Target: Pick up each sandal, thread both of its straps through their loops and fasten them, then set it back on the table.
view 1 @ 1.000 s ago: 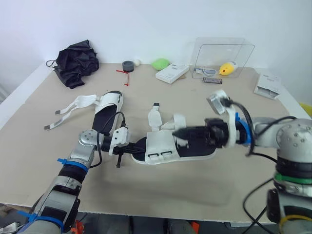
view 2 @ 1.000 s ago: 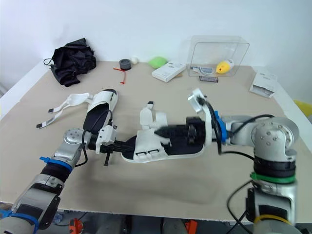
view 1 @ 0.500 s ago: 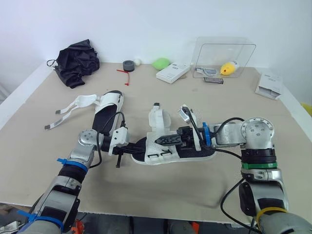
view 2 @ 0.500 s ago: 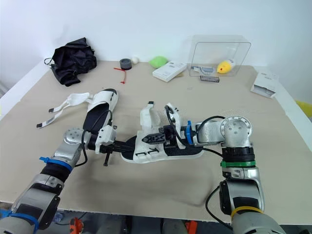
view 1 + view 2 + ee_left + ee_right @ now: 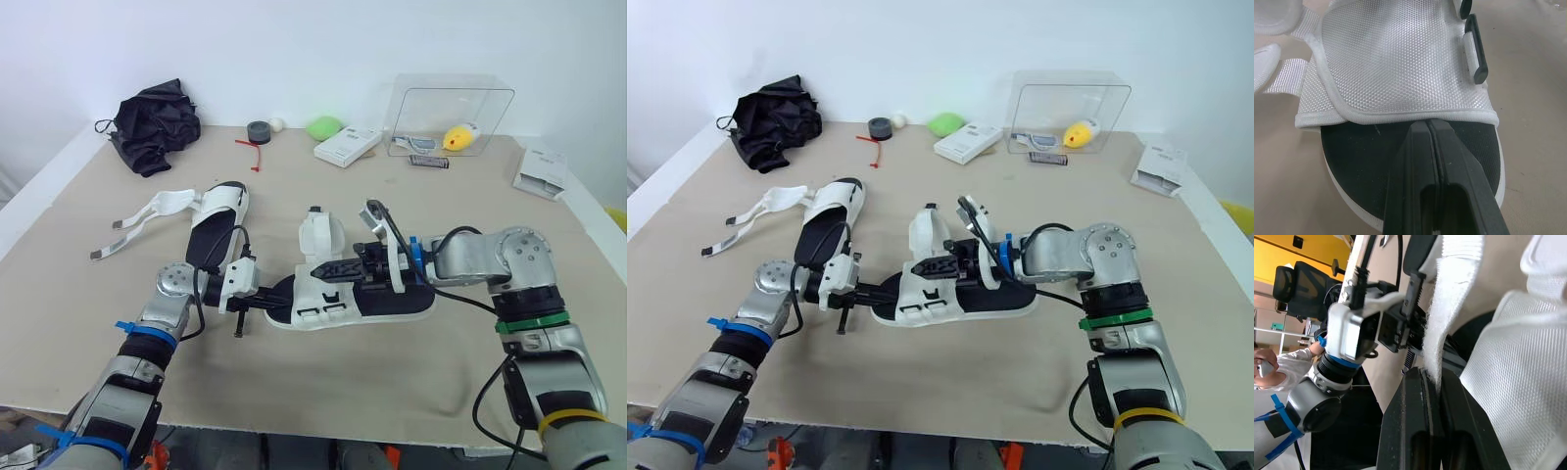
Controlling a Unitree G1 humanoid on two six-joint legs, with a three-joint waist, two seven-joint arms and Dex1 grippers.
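A white sandal with a black footbed point(image 5: 392, 304) lies at the table's middle, one strap point(image 5: 315, 235) standing up from it. My left gripper point(image 5: 275, 303) is shut, its fingertips point(image 5: 1429, 128) resting on the footbed just under the white mesh flap point(image 5: 1396, 63). My right gripper point(image 5: 323, 270) reaches over the sandal from the right and is shut on a white strap point(image 5: 1449, 318) that runs between its fingers. The second sandal point(image 5: 217, 217) lies further back on the left, with its straps point(image 5: 137, 220) spread loose on the table.
At the back lie a black cloth point(image 5: 155, 122), a grey tape roll point(image 5: 259, 130), a red tie point(image 5: 253, 152), a green lump point(image 5: 321, 127), a white box point(image 5: 345, 147) and a clear container point(image 5: 451, 116). Another white box point(image 5: 541, 171) is at the far right.
My right forearm has swung round and its gripper has moved left and down, with the strap already held. The left gripper and both sandals have stayed in place.
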